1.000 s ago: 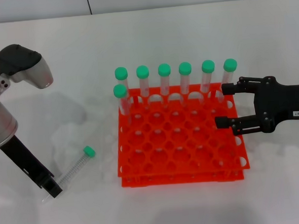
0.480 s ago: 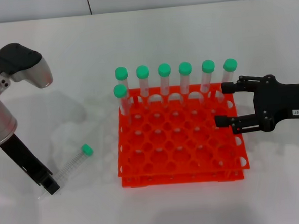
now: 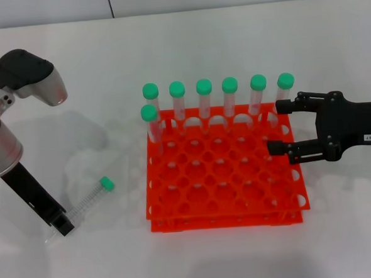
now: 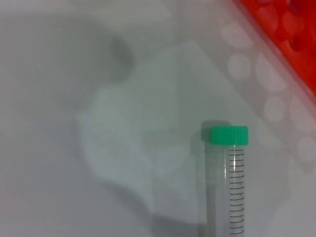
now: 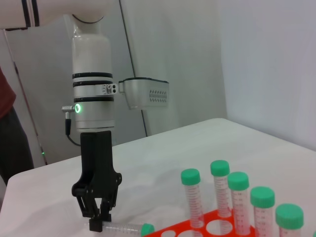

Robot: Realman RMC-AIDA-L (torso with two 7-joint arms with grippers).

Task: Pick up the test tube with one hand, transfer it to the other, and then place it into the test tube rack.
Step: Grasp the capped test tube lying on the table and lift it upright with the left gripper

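White tabletop [image 3: 229, 35] | test tube [image 3: 88, 201] lies flat, left of test tube rack [image 3: 224, 203] | left gripper [image 3: 60, 225] down at its clear end, fingers closed around it | right gripper [image 3: 278, 127] wide open, empty, over rack's right edge

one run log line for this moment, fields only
phase: pick | left gripper: at base end of test tube lying on table | right gripper: open, over rack's right edge | test tube rack: seven tubes standing
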